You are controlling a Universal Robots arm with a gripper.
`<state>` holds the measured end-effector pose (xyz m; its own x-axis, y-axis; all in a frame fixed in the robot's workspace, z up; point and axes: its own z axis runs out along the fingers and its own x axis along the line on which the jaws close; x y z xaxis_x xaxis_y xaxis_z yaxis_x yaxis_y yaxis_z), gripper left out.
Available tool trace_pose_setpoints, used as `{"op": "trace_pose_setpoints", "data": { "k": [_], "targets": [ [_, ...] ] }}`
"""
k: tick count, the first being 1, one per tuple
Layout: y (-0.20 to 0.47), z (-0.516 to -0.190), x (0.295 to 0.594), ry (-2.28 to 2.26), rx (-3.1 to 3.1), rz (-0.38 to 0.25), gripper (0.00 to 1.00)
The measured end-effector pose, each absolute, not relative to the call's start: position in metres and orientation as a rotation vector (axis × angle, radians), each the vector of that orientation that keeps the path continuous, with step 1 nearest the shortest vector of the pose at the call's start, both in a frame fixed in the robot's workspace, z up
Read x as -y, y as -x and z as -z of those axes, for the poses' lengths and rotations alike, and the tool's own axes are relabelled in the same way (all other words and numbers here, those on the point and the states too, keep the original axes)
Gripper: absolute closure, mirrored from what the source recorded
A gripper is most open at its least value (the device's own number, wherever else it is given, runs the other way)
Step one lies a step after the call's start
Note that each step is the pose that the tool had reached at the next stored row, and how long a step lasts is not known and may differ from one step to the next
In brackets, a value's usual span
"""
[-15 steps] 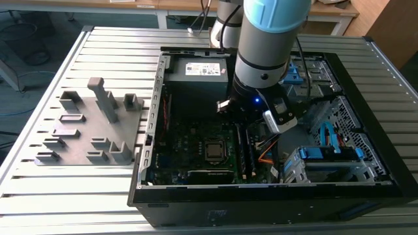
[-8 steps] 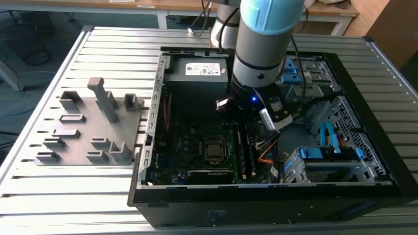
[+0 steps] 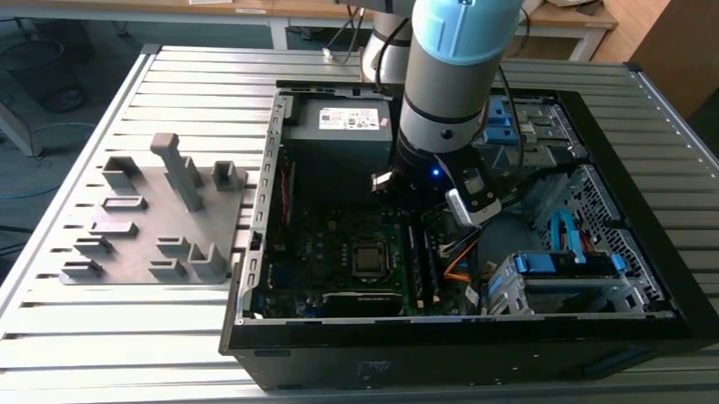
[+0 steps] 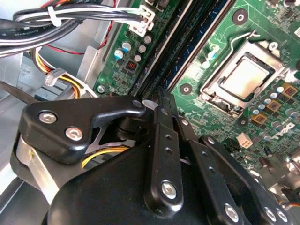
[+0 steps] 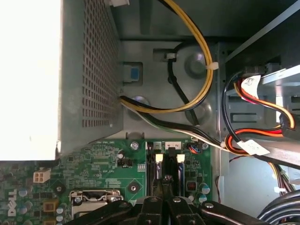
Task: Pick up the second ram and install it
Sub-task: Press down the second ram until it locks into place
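Gripper [image 4: 161, 105]: inside the open PC case [image 3: 252, 252], low over the motherboard [image 4: 262, 117], by the memory slots [image 4: 187, 51].
Fingers [image 4: 165, 126]: drawn narrow, tips nearly together.
Second ram [image 5: 167, 180]: thin dark strip standing on edge in the slots, directly under the fingertips; it is not pinched; whether it is touched, cannot tell.
Risk: a tilted or misaligned strip could jam at the slot under downward pressure; nearby cable bundle [image 4: 70, 18] could snag the wrist.
Grey fixture [image 3: 151, 219]: on the worktop [image 3: 113, 337], well apart.

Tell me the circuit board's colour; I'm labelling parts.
Green, clearest in the second wrist view: the circuit board beneath the gripper.
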<state>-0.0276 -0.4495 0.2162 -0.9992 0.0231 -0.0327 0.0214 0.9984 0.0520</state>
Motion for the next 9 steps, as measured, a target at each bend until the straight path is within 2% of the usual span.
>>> {"op": "trace_pose_setpoints", "data": {
  "k": [9],
  "targets": [
    [0.028, -0.23, 0.45, -0.035, -3.106, -0.08, 0.9]
  ]
}}
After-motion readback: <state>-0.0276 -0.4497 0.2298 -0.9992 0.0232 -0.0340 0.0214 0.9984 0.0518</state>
